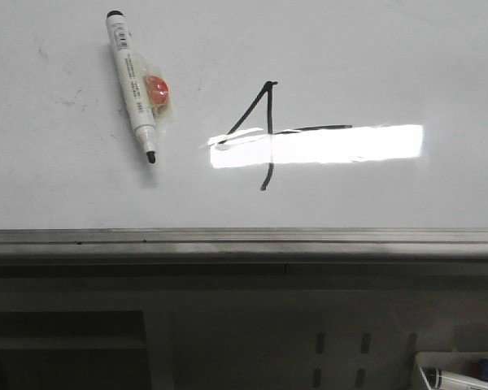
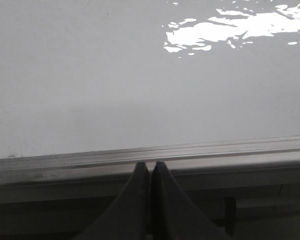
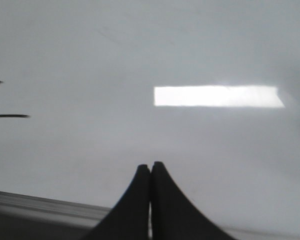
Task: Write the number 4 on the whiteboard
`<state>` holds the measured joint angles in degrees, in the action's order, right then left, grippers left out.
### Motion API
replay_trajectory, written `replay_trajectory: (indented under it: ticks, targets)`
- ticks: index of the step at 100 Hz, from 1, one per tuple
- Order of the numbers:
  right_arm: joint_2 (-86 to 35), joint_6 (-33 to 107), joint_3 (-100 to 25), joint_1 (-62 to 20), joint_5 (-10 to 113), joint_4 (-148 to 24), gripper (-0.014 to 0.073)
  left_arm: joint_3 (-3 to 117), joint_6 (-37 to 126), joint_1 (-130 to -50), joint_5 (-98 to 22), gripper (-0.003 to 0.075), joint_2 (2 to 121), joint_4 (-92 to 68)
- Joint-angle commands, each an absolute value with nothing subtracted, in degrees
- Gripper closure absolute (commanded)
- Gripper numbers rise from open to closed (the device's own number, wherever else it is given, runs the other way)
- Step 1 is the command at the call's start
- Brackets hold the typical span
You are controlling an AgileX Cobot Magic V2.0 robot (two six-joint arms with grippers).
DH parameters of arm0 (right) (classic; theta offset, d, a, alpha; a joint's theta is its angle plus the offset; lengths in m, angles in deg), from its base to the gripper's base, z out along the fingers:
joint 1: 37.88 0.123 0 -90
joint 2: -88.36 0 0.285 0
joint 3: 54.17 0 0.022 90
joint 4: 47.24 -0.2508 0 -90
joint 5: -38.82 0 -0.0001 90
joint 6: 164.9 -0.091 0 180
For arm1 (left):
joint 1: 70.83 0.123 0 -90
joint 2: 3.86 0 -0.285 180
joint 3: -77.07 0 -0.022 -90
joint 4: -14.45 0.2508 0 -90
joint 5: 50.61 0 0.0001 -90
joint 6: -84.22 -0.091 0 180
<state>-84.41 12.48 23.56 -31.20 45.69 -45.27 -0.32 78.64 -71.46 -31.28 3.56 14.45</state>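
Note:
The whiteboard fills the front view, with a grey metal edge rail along its near side. The number 4 is drawn in thin black strokes at the board's middle, its bar crossing a bright light reflection. A white marker with black tip lies uncapped on the board to the left of it, with a red piece in clear wrap beside it. My left gripper is shut and empty over the rail. My right gripper is shut and empty above the board, a stroke end of the 4 at the view's edge. Neither gripper shows in the front view.
The edge rail runs across the front view and the left wrist view. Below it is a dark metal frame. A white tray with markers sits at the lower right.

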Motion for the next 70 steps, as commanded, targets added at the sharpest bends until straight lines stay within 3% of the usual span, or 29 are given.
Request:
replay_trajectory:
  ticks: [1,25,70]
  targets:
    - [-84.3,7.91,25.17,-35.89,40.24,-42.14,0.0658,-2.39,79.28,-71.29,-34.1,0.0741,2.2,14.45]
    - [-85.32,7.91,25.08,-38.62,57.08,-41.43,0.0658,-2.39,79.28,-71.29,-34.31,0.0741,2.2,14.08]
    - [-85.32,7.91,25.08,-38.62,56.37,-41.43,0.0658,-2.39,79.28,-71.29,-34.31,0.0741,2.2,14.08]
